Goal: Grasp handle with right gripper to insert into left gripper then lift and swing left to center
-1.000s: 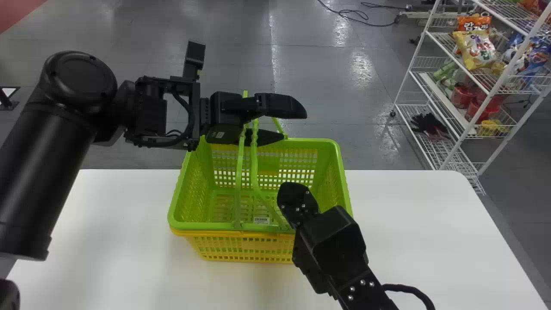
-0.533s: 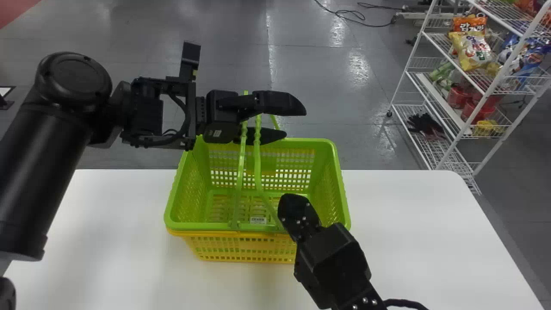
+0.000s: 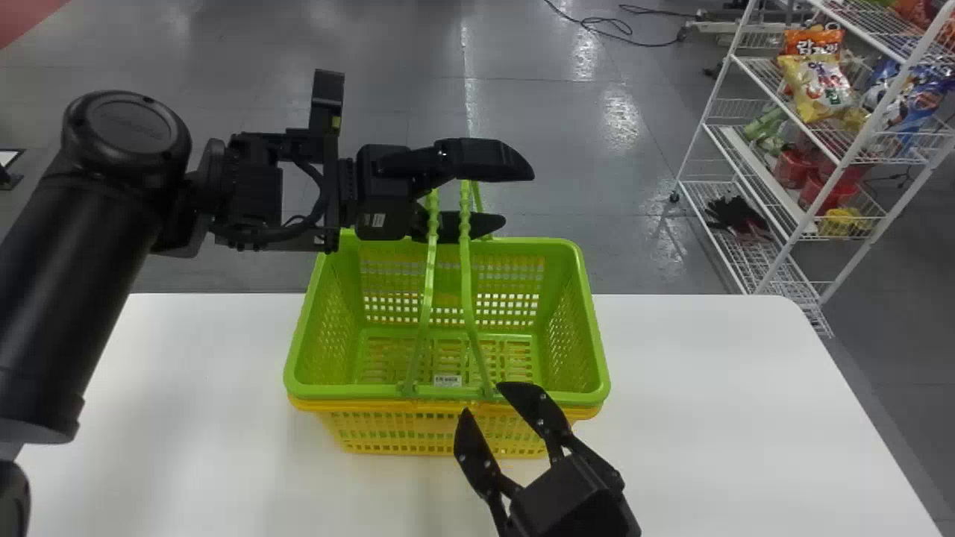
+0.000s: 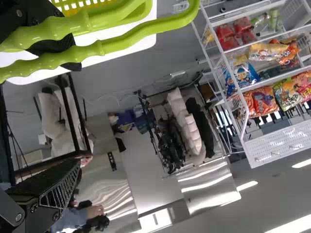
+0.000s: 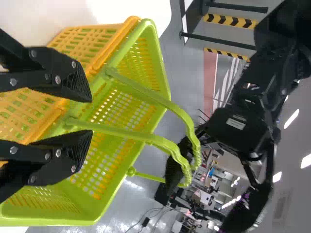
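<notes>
White table: my right gripper open; handles within open left gripper — insertion apparently complete; closure, lift, swing remain.

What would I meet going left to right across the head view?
Round black arm joint → green basket → black gloves → yellow snack bag → blue snack bags.

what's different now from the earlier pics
The right hand has drawn back toward the robot, its fingers now visibly apart. The left hand has shifted slightly up the head view, and the green handles slightly right. The stacked baskets stayed on the table.
</notes>
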`<state>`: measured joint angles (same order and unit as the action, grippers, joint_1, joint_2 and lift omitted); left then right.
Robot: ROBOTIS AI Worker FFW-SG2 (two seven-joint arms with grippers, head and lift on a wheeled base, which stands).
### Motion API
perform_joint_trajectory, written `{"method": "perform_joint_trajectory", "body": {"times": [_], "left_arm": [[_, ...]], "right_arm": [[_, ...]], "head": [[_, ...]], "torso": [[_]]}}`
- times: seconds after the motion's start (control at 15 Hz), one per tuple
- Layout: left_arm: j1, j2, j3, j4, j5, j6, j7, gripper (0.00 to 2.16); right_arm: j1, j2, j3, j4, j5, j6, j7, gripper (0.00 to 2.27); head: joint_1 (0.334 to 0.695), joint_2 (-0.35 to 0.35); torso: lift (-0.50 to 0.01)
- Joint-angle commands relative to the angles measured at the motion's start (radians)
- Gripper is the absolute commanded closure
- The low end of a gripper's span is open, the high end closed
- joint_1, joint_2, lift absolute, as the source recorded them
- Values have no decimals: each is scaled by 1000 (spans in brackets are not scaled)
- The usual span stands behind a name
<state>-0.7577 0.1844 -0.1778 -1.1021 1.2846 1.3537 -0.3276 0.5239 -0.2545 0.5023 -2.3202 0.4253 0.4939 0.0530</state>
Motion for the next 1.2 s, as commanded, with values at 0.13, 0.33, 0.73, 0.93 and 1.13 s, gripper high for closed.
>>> {"method": "perform_joint_trajectory", "body": {"times": [0.13,0.33,0.73,0.93,1.13], "left_arm": [[-26,-2,3,56,68,2,1,164],[-48,-2,4,62,81,5,9,164],[-126,0,-2,102,133,35,32,164],[-175,1,-5,133,170,60,39,164],[-215,7,-5,156,194,69,47,164]], "right_arm": [[28,0,-11,39,0,-56,-16,103],[47,1,-25,56,-5,-102,-27,103],[99,1,-76,79,-34,-222,-51,83],[126,11,-103,108,-66,-295,-53,83],[148,15,-128,131,-94,-372,-56,83]], "head": [[695,-66],[695,-68],[695,-80],[695,-87],[695,-92]], "torso": [[-93],[-93],[-93],[-93],[-93]]}}
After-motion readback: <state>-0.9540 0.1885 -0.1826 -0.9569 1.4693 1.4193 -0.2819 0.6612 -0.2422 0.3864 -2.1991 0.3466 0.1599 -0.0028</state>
